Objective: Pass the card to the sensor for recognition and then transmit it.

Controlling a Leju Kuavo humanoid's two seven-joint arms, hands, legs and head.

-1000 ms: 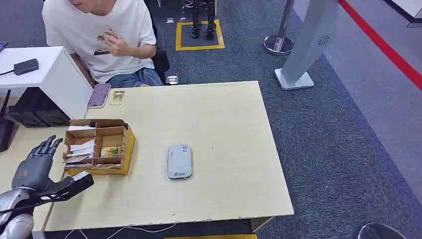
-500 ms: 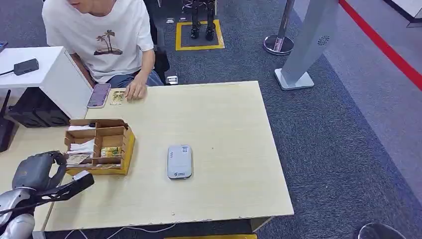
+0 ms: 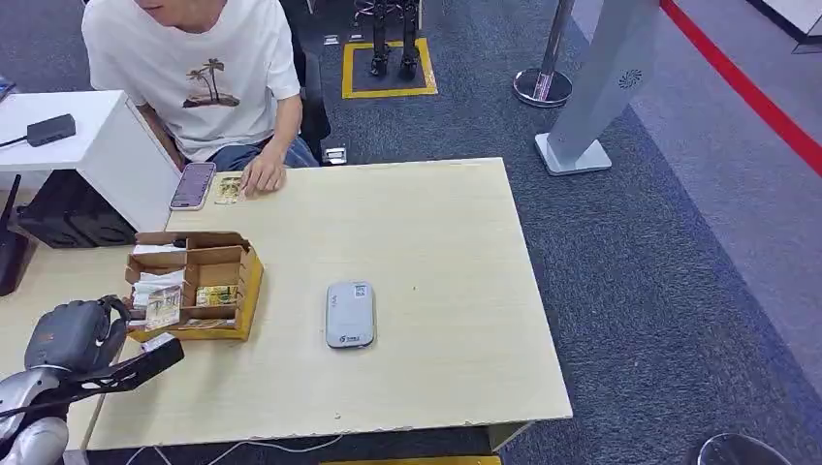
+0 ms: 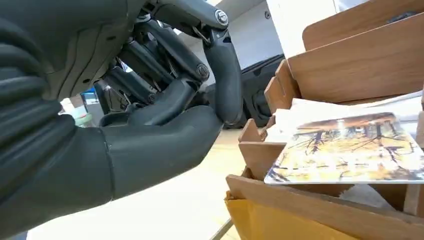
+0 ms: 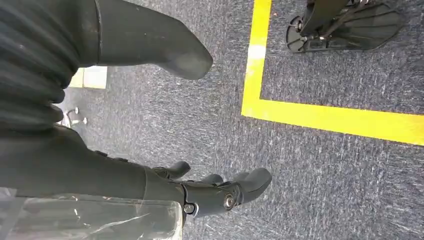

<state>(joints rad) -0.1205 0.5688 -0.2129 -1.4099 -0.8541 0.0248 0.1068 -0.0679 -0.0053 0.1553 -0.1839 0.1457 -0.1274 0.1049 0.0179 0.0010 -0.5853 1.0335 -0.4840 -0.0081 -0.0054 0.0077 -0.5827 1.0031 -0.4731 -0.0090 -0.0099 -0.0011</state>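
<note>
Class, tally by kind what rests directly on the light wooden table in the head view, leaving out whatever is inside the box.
Phone: 1
Card: 1
Wooden box: 1
Grey sensor: 1
Total: 4

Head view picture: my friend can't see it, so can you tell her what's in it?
The robot's left hand reaches to a wooden box of cards at the left side of a pale table, with a card at its fingertips. A grey sensor lies mid-table, and a person sits at the far edge, hand on another card.
</note>
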